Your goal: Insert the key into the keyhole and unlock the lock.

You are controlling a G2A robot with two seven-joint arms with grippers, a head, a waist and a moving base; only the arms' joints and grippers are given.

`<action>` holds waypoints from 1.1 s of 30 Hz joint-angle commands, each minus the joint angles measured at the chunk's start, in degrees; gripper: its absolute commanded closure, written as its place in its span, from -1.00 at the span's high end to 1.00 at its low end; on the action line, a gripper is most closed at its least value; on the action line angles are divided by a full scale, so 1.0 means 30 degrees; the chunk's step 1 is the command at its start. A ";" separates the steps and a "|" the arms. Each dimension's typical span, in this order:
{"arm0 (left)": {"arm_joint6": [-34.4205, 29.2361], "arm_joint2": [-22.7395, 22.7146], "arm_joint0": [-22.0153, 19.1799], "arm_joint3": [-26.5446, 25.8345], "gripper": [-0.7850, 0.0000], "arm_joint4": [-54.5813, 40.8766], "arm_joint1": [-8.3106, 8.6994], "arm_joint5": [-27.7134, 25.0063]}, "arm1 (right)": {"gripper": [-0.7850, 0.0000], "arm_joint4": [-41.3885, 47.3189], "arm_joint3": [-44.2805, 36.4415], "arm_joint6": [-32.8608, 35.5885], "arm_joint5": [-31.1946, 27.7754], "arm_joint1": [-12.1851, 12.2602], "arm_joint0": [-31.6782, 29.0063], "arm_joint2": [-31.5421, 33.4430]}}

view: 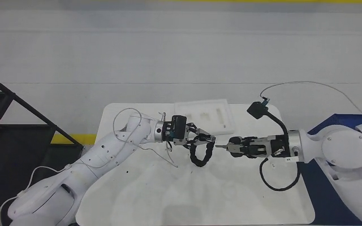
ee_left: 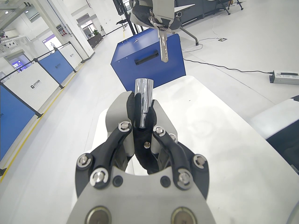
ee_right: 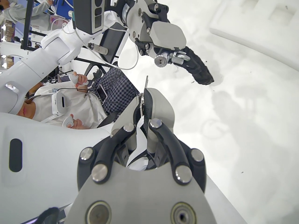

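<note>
While both grasps are made, the insertion itself is not yet done. The left gripper (ee_left: pixel 140 104) is clenched on the chrome barrel of the lock (ee_left: pixel 144 94), and the right gripper (ee_right: pixel 145 99) pinches the key (ee_right: pixel 146 83) by its head. Both are held in the air over the middle of the tabletop (view: pixel 169 198), a little toward its far edge and near the white foam tray (view: pixel 206 116). The key tip and the keyhole (ee_right: pixel 160 61) stand apart with a clear gap, so 2 steps seem left: pushing the blade in, then turning it. The key's long axis slants clearly downward over the tabletop, with its tip toward the lock. The barrel's axis points back at it, keyhole face toward the key, though the 2 look slightly off line. The lock's black cable (ee_right: pixel 198 68) curves down from the barrel.
</note>
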 commanded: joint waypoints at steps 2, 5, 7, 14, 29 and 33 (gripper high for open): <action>0.0481 0.0148 -0.0041 0.0190 -1.00 0.0587 -0.0162 0.0258 | -1.00 -0.0362 -0.0289 -0.0229 0.0418 0.0000 -0.0016 -0.0083; 0.0808 0.0248 -0.0075 0.0405 -1.00 0.1038 -0.0316 0.0529 | -1.00 -0.0753 -0.0517 -0.0507 0.0845 0.0002 -0.0037 -0.0131; 0.1025 0.0282 -0.0076 0.0522 -1.00 0.1289 -0.0404 0.0742 | -1.00 -0.1023 -0.0670 -0.0608 0.1124 0.0012 -0.0053 -0.0141; 0.1431 0.0282 -0.0056 0.0969 -1.00 0.1535 -0.0678 0.0879 | -1.00 -0.2159 -0.1151 -0.0767 0.2026 0.0037 -0.0132 -0.0431; 0.1368 -0.0054 0.0048 0.1134 -1.00 0.2356 -0.0914 0.0867 | -1.00 -0.3842 -0.1636 -0.0645 0.2810 0.0041 0.0185 -0.0967; 0.1293 -0.0148 0.0065 0.1147 -1.00 0.2469 -0.0945 0.0582 | -1.00 -0.4147 -0.1663 -0.0703 0.2870 0.0024 0.0267 -0.1125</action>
